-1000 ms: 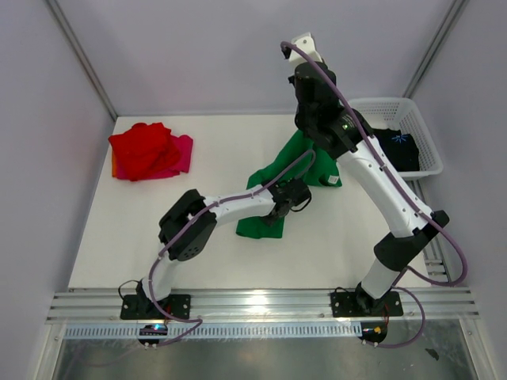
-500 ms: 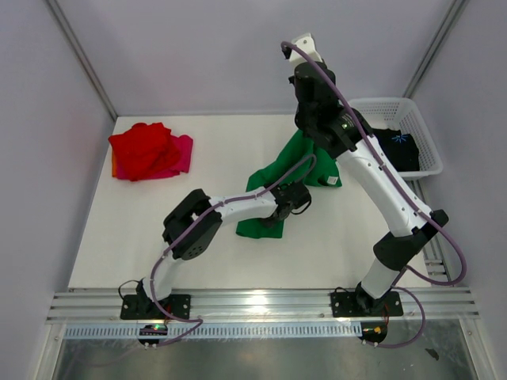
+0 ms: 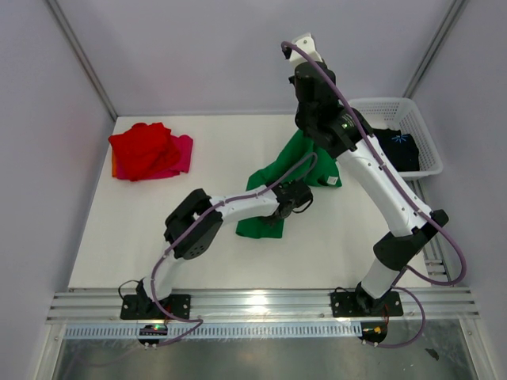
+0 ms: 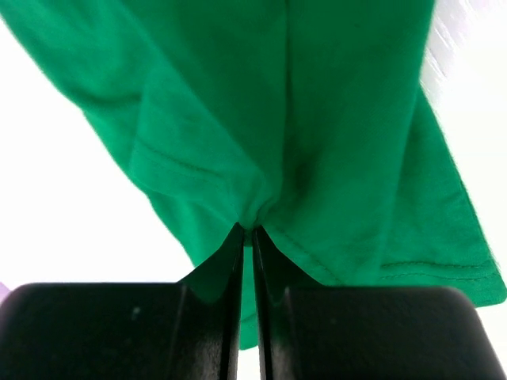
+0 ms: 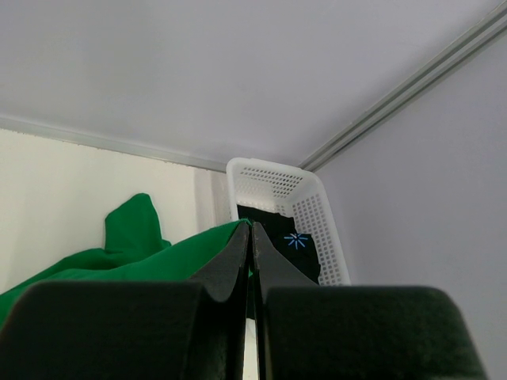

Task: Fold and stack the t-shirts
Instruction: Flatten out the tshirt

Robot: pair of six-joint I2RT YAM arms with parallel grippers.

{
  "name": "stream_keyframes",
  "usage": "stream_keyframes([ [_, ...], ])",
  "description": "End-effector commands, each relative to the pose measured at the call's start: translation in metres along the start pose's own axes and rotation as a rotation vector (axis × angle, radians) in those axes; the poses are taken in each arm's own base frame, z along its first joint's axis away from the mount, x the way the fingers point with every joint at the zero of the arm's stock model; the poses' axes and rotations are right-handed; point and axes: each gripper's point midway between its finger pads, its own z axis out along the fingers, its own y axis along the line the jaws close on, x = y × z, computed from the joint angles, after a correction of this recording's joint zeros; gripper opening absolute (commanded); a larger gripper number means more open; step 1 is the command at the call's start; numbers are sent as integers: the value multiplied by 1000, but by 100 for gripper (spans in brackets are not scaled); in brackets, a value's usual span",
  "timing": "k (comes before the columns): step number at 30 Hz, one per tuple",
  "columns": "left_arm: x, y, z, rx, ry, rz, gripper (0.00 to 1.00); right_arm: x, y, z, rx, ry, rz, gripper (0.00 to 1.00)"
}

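At centre of the top view, left gripper (image 4: 252, 229) and right gripper (image 5: 252, 225) both pinch the green t-shirt (image 3: 260, 226); right one high, left one low, cloth hanging between them.

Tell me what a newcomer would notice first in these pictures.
The bright green t-shirt stands out in the middle of the table, pinched by both the left gripper and the right gripper. At the far left corner, a red t-shirt sits bunched on a magenta-pink t-shirt. A black t-shirt lies in the white basket at the far right.
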Motion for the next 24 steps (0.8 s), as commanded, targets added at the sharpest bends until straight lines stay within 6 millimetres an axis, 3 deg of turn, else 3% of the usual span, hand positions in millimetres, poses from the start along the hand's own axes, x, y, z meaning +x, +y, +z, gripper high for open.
stream_keyframes([
  [1, -18, 19, -22, -62, -37, -18, 8, -7, -8, -2, 12, -23, 36, 3],
  [7, -47, 50, -68, -114, -132, -77, 8, -6, -7, -1, 12, -19, 33, 3],
  [12, -58, 80, -92, -222, -176, -122, 9, -5, -9, -2, 18, -18, 37, 3],
  [15, -66, 112, -109, -323, -215, -206, 11, -8, -16, -4, 35, -25, 50, 3],
  [19, -73, 172, -144, -409, -280, -410, 11, -10, -34, -8, 95, -26, 65, 3],
  [20, -67, 221, -169, -467, -319, -557, 11, -12, -50, -13, 138, -32, 81, 3],
  [21, -66, 222, -169, -467, -320, -558, 11, -12, -50, -13, 140, -31, 81, 3],
  [24, -57, 266, -201, -542, -383, -679, 11, -16, -72, -21, 199, -43, 112, 3],
])
